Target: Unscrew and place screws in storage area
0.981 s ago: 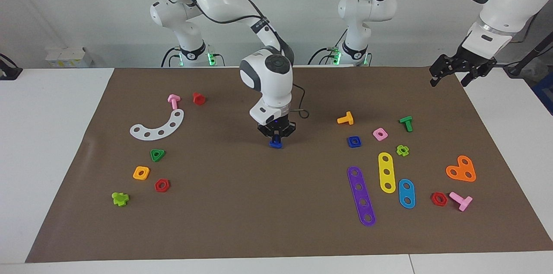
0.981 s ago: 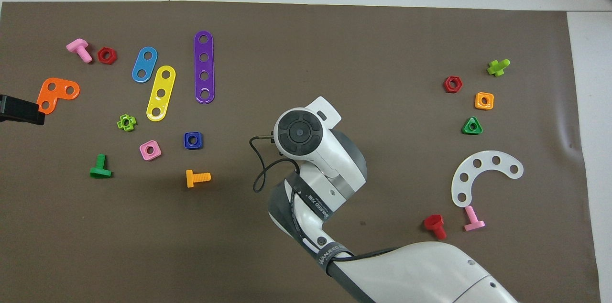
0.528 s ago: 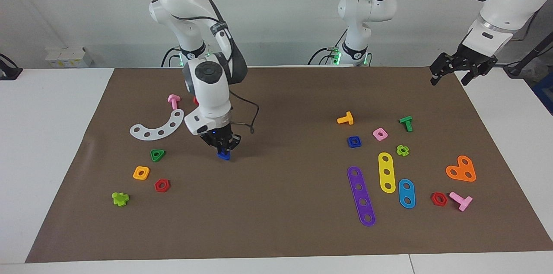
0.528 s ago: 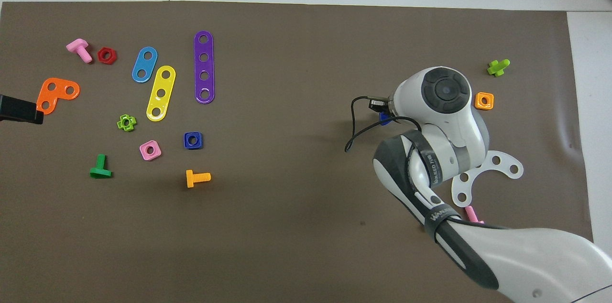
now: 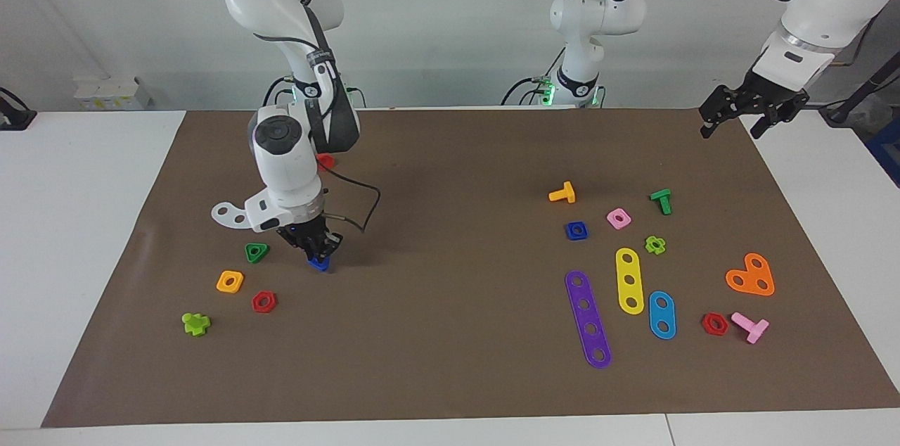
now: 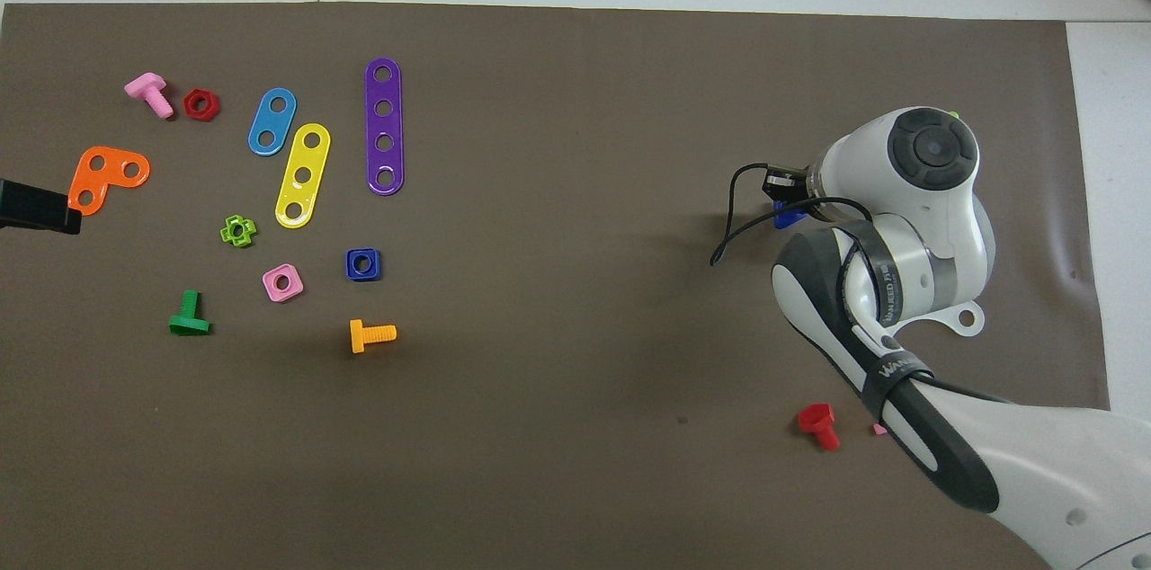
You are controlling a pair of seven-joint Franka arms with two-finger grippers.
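The unscrewing is judged done: the dark-blue screw (image 5: 318, 264) is free of any nut and is pinched at the tips of the right gripper (image 5: 316, 254), whose fingers are closed on it. It is carried low over the brown mat (image 5: 450, 361), over a bare patch toward the right arm's end of the table, just beside the green triangular nut (image 5: 256, 252) and close to the orange square nut (image 5: 230, 281) and the red hexagonal nut (image 5: 264, 302). What is left, by this reading, is a short lowering into that storage area and a release; whether the screw touches the mat cannot be told.

Taken from left to right in the facing view, that cluster and the loaded gripper are met first, then open mat, then the blue square nut (image 5: 576, 230) among the perforated strips, and last the left gripper (image 5: 747, 115), which waits with its fingers apart and empty above the mat's corner at the left arm's end.

In the overhead view the three nuts are hidden under the right arm's wrist, and only an edge of the screw (image 6: 789, 215) is shown beside it. The left gripper is seen there only as a dark tip (image 6: 36, 207) at the frame's edge. The height of the screw above the mat is not readable from the facing view alone.
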